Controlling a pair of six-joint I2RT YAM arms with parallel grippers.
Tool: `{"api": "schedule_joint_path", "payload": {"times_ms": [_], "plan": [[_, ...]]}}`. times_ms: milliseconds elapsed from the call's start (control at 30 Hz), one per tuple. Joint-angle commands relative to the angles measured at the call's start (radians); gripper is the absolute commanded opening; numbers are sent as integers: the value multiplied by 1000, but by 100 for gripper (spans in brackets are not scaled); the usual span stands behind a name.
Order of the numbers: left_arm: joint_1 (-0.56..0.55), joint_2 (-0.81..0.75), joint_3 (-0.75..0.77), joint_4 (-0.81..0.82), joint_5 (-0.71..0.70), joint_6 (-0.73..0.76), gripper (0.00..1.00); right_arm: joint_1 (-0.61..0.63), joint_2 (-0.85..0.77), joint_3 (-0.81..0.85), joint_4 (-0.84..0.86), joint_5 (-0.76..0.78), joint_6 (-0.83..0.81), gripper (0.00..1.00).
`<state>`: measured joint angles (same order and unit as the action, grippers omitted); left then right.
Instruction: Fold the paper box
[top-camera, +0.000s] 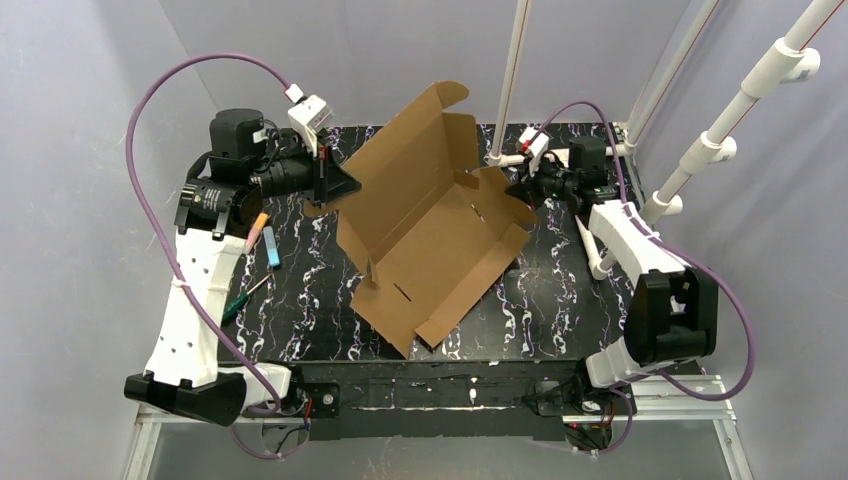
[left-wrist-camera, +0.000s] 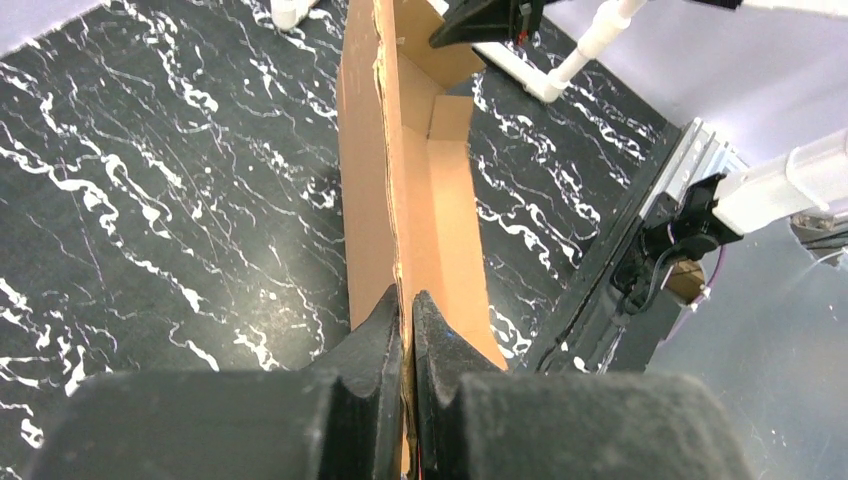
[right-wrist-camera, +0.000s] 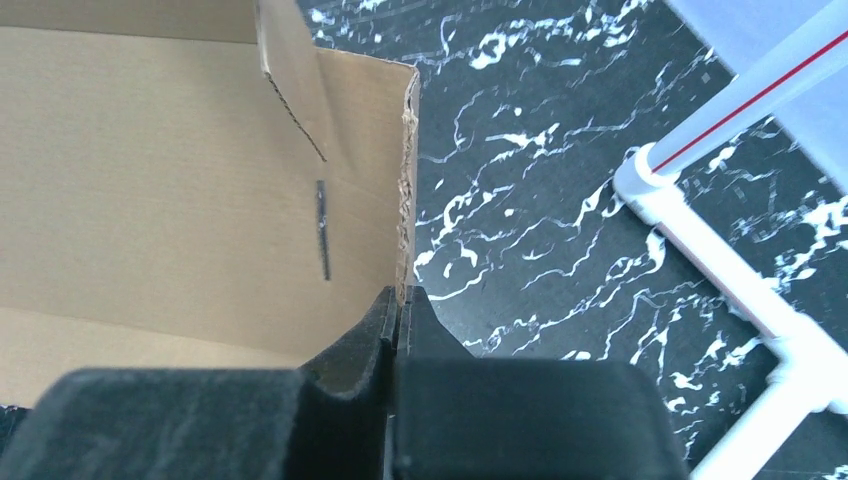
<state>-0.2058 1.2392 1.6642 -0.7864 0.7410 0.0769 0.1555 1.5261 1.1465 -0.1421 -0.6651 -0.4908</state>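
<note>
The paper box (top-camera: 430, 220) is a brown cardboard sheet, half raised, in the middle of the black marble table (top-camera: 560, 300). Its lid panel stands up at the back and side flaps are partly lifted. My left gripper (top-camera: 340, 185) is shut on the box's left edge; the left wrist view shows the cardboard (left-wrist-camera: 400, 200) pinched edge-on in my left gripper (left-wrist-camera: 407, 300). My right gripper (top-camera: 520, 188) is shut on the box's right flap; the right wrist view shows that flap's corrugated edge (right-wrist-camera: 405, 190) clamped in my right gripper (right-wrist-camera: 400, 297).
An orange marker (top-camera: 257, 228), a blue marker (top-camera: 272, 246) and a green-handled tool (top-camera: 238, 302) lie on the table's left side. White pipe posts (top-camera: 510, 80) stand at the back and right (right-wrist-camera: 720, 230). The table's near edge has a metal rail (top-camera: 420, 385).
</note>
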Motion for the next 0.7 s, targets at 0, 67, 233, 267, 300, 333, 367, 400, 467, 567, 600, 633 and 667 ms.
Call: {"api": "schedule_joint_path", "payload": {"times_ms": [0, 67, 233, 267, 300, 333, 367, 400, 467, 567, 600, 633, 667], "plan": [[-12, 18, 83, 20, 2, -27, 0, 5, -94, -36, 112, -39, 36, 1], [-20, 31, 101, 18, -11, -43, 0, 11, -110, -43, 109, -38, 33, 1], [-43, 70, 141, -4, -44, -69, 0, 33, -134, -38, 90, -4, 4, 1], [-45, 75, 149, -11, -52, -70, 0, 40, -138, -38, 85, 8, -5, 1], [-49, 80, 158, -15, -57, -70, 0, 47, -141, -37, 82, 25, -14, 1], [-53, 86, 167, -17, -60, -70, 0, 54, -144, -39, 82, 41, -21, 1], [-57, 91, 176, -19, -61, -69, 0, 61, -144, -39, 82, 56, -25, 1], [-62, 99, 188, -21, -63, -70, 0, 67, -143, -39, 85, 70, -26, 1], [-76, 114, 215, -25, -60, -69, 0, 74, -141, -44, 106, 93, -17, 1], [-106, 140, 271, -30, -63, -69, 0, 78, -137, -58, 183, 117, 30, 1], [-116, 151, 293, -32, -66, -69, 0, 78, -134, -69, 217, 121, 53, 1], [-126, 164, 318, -40, -72, -64, 0, 78, -131, -82, 254, 124, 81, 1], [-138, 176, 347, -48, -85, -55, 0, 78, -126, -94, 294, 124, 106, 1]]}}
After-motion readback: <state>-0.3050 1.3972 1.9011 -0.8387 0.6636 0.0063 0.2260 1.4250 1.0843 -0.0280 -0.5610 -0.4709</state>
